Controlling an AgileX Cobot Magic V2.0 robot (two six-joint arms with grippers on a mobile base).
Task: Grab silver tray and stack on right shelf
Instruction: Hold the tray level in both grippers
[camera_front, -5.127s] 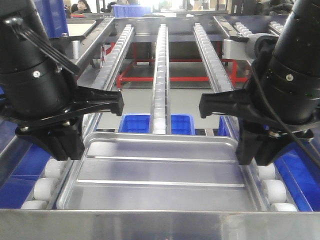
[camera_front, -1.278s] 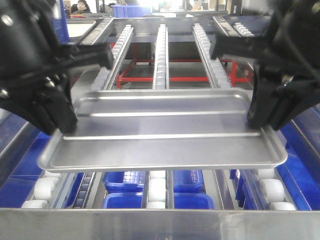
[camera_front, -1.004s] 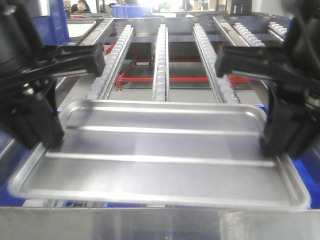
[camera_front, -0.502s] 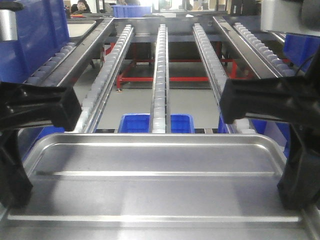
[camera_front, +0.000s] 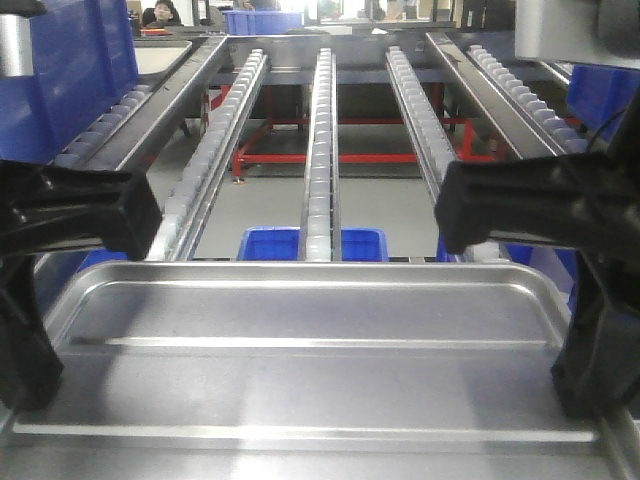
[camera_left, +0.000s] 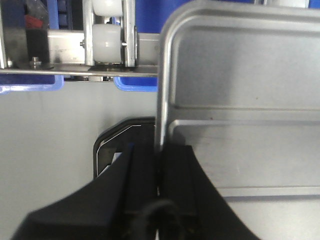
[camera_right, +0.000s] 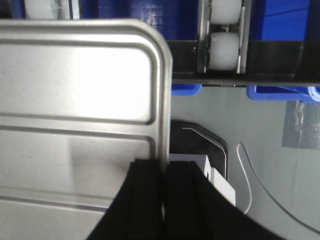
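Note:
The silver tray (camera_front: 310, 370) with two long ridges fills the lower front view, held level off the rollers. My left gripper (camera_front: 35, 370) is shut on its left rim and my right gripper (camera_front: 590, 380) on its right rim. In the left wrist view the black fingers (camera_left: 175, 170) pinch the tray (camera_left: 240, 100) rim near a rounded corner. The right wrist view shows the same grip (camera_right: 165, 172) on the tray (camera_right: 75, 100). A roller rail of the right shelf (camera_front: 505, 90) runs along the upper right.
Three sloping roller rails (camera_front: 320, 130) stretch away ahead. Blue bins (camera_front: 262, 243) sit on the floor below them, near a red frame (camera_front: 370, 157). A blue crate (camera_front: 70, 70) stands at upper left beside another tray (camera_front: 160, 55). White rollers (camera_left: 106, 37) (camera_right: 225, 47) lie just past the tray corners.
Both grippers lifted the tray off the rollers and drew it back toward the camera. Over the last half second it has barely moved.

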